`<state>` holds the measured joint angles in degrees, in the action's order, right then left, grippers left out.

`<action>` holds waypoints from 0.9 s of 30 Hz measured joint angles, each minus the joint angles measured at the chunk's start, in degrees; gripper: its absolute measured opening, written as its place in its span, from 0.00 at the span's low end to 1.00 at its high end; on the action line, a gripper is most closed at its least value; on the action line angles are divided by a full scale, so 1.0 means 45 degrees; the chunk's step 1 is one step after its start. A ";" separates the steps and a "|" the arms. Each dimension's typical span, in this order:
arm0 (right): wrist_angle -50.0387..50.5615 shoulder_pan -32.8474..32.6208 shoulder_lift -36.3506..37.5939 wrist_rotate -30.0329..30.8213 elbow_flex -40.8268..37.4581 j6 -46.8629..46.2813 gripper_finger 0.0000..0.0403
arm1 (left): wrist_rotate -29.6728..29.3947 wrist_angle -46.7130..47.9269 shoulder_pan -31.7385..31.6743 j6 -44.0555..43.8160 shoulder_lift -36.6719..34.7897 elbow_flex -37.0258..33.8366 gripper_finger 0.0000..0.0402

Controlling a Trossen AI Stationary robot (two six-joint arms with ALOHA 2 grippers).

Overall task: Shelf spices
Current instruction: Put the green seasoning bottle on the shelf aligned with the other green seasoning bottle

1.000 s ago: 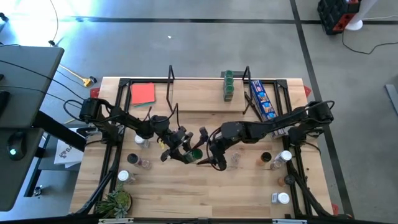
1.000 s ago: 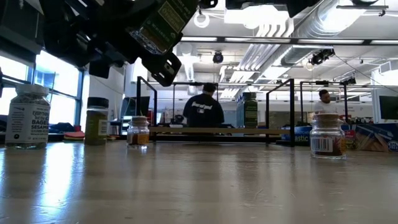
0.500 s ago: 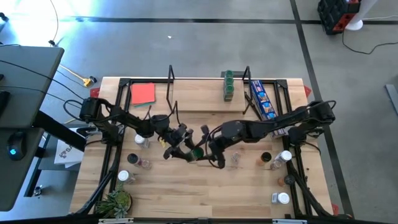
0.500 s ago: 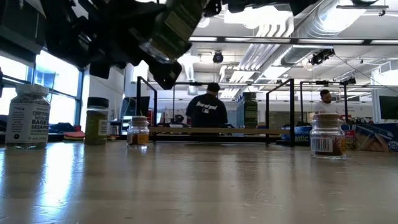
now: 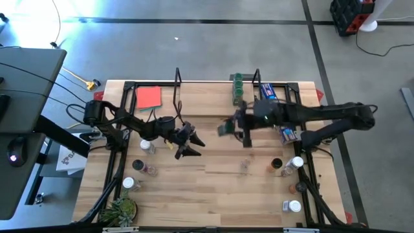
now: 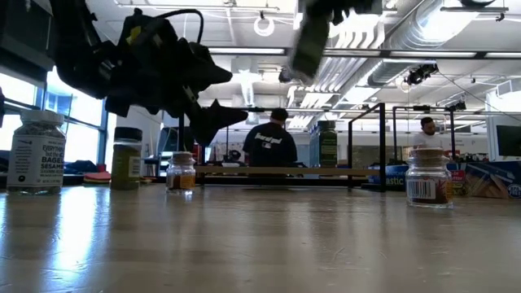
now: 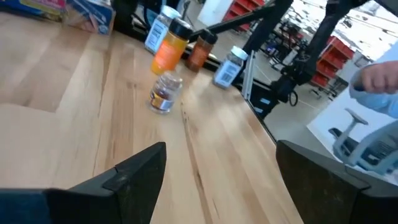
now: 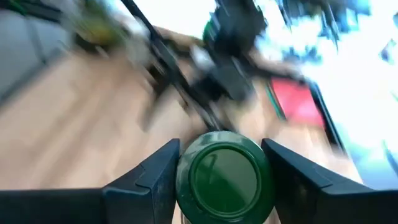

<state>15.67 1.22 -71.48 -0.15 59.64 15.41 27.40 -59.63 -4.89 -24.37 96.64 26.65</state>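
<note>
- From above, the shelf [image 5: 213, 98] holds three green-capped jars [image 5: 238, 87]; the right gripper [image 5: 228, 127] carries another toward it, while the left gripper [image 5: 191, 147] hangs empty.
- Low down, loose jars [image 6: 180, 172] wait on the table [image 6: 260, 244].
- At the left wrist, fingers [image 7: 134, 171] gape apart, grasping nothing.
- At the right wrist, fingers [image 8: 155, 171] clamp the green-capped jar [image 8: 222, 175].

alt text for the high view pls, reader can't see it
Seen from above, the right hand holds a green-capped spice jar over the wooden table, just in front of the shelf, where green-capped jars already stand. The left hand hangs open and empty at table centre. More jars sit along both sides; a red card lies at the back left.
</note>
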 joint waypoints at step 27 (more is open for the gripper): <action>0.2348 0.6006 -0.2302 -0.1519 -0.0136 0.1931 0.49 | -0.2933 -0.0050 0.2266 0.0357 0.0000 0.0019 0.75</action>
<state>26.23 28.24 -81.84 -6.99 59.02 24.10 14.20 -59.86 5.31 -22.76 96.64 26.74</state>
